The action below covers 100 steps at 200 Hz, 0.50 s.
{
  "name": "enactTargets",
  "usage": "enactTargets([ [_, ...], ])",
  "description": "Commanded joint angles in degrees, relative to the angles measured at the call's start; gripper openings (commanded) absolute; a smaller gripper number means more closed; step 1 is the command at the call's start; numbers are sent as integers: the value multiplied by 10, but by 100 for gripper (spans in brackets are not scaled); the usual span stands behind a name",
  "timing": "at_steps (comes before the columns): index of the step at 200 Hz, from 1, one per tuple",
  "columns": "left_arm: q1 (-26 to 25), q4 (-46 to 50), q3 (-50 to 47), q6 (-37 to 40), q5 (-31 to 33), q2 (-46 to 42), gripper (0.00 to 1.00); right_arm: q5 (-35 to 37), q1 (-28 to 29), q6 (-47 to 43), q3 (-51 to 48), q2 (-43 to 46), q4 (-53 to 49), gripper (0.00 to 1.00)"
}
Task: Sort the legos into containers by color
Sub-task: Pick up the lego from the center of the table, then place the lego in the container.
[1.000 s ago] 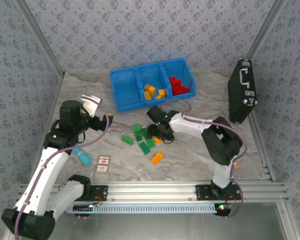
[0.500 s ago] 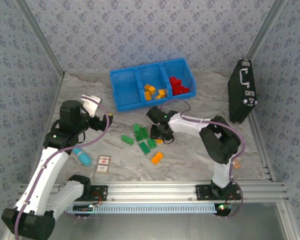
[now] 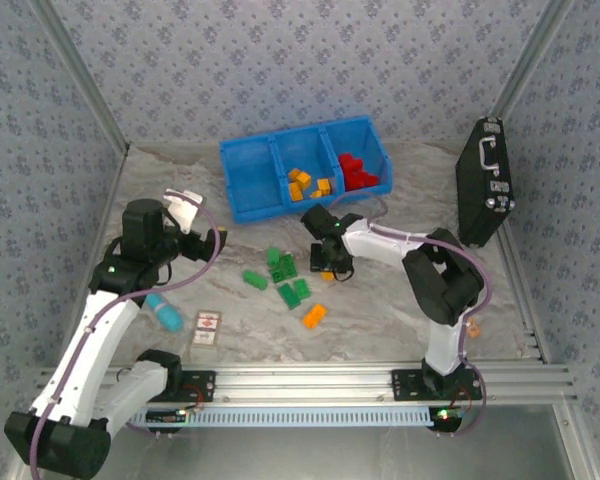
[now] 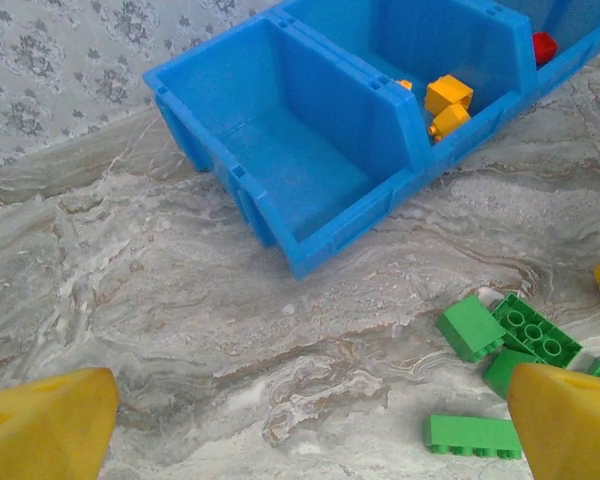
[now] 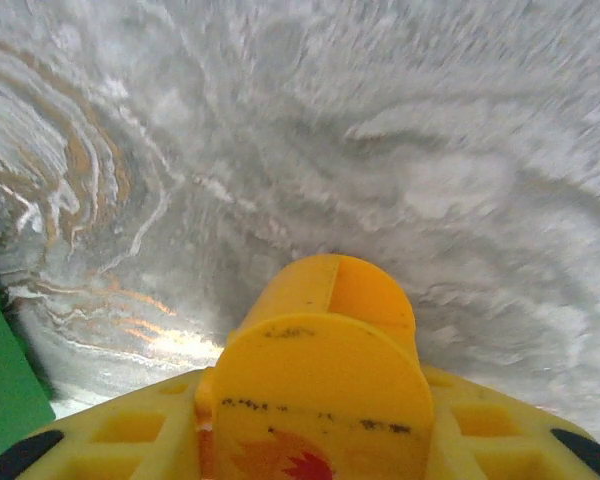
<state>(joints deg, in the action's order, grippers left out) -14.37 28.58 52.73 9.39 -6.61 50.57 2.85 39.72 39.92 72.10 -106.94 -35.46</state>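
The blue three-compartment bin [image 3: 252, 205] stands at the back; its left compartment [image 4: 290, 160] is bare, the middle holds orange-yellow legos [image 3: 305, 183] and the right holds red ones [image 3: 358, 172]. Several green legos [image 3: 283, 265] lie mid-table, seen close in the left wrist view [image 4: 510, 335], and one orange lego [image 3: 315, 315] lies nearer the front. My right gripper [image 3: 328, 262] hangs just right of the green group, shut on an orange-yellow lego [image 5: 325, 330] between its yellow fingers [image 5: 130, 440]. My left gripper [image 4: 305, 425] hovers open over bare table, left of the greens.
A black case with a metal handle [image 3: 485, 180] leans against the right wall. A light-blue cylinder [image 3: 163, 312] and a small printed card [image 3: 208, 328] lie front left. Patterned walls close in the table on three sides.
My right gripper has closed on the orange-yellow lego beside the green pieces and shifted slightly right and back toward the bin. The left arm has stayed put.
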Motion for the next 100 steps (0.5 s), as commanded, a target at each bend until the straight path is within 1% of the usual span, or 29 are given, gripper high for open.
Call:
enactTargets([
  [1, -1, 7, 19, 5, 4, 6, 100, 27, -20, -50, 54, 2, -31, 39],
  [28, -1, 9, 18, 6, 5, 19, 100, 35, -43, -97, 130, -20, -43, 40],
  [48, -1, 8, 17, 9, 5, 23, 100, 36, -61, -127, 196, -52, -43, 38],
  [79, -1, 1, 8, 14, 7, 26, 100, 39, -89, -171, 324, -122, -45, 37],
  [100, 0, 0, 7, 16, 5, 35, 100, 36, -105, -185, 413, -178, -54, 37],
])
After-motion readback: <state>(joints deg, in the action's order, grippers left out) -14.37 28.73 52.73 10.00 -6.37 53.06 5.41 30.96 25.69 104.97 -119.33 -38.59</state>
